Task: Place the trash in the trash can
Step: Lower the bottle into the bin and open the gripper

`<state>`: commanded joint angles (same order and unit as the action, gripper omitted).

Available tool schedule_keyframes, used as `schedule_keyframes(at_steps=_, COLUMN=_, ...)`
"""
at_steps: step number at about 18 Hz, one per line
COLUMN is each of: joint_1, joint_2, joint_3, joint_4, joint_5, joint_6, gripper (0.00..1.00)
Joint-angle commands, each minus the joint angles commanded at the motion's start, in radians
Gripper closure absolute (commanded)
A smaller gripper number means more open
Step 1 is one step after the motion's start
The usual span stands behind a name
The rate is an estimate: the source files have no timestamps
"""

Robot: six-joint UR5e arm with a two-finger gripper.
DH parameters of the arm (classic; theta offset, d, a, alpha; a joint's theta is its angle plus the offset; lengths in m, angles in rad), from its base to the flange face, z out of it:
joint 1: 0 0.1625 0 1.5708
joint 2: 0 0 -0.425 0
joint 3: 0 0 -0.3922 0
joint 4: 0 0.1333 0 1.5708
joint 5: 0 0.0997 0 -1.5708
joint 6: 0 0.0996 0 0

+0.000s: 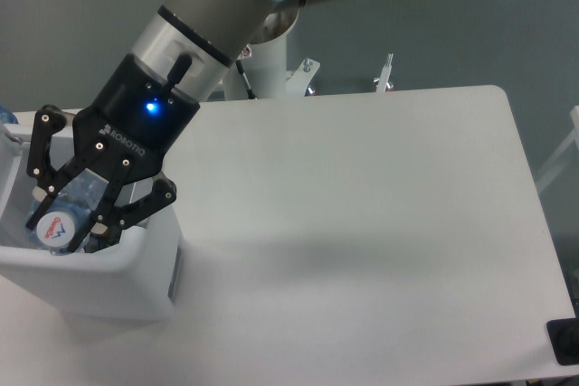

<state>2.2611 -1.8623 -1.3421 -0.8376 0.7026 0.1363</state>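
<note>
white table (380, 214) fills most of view, white bin standing at left edge. trash can (109, 268) white, boxy, rounded rim, grey panel on right side. arm descends from top, blue light lit on wrist. gripper (63, 223) black, white lettering on body, not legible; fingers clamped on bottle. bottle (61, 220) clear, crushed, blue-red label facing camera, held over trash can opening, just above rim level.

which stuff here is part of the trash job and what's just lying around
Part of the job:
- crushed bottle, held in the gripper, whose jaws are closed on it, over the bin opening
- white trash can

Just there:
- white table
- metal brackets at the far table edge
- dark object at the lower right corner
</note>
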Motion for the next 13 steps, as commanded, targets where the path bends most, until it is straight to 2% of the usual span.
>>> schedule_keyframes(at_steps=3, joint_1=0.0, joint_2=0.024, joint_3=-0.037, joint_4=0.0, joint_5=0.003, joint_6=0.063, gripper=0.35)
schedule_keyframes(at_steps=4, joint_1=0.0, joint_2=0.025, joint_3=-0.04, joint_4=0.0, joint_5=0.003, joint_6=0.077, gripper=0.23)
schedule_keyframes(at_steps=5, joint_1=0.0, joint_2=0.025, joint_3=-0.043, joint_4=0.0, joint_5=0.003, joint_6=0.085, gripper=0.17)
schedule_keyframes(at_steps=9, joint_1=0.012, joint_2=0.028, joint_3=-0.066, joint_4=0.002, joint_5=0.011, joint_6=0.088, gripper=0.09)
schedule_keyframes(at_steps=13, joint_1=0.057, joint_2=0.035, joint_3=-0.028, joint_4=-0.002, joint_5=0.051, joint_6=0.088, gripper=0.0)
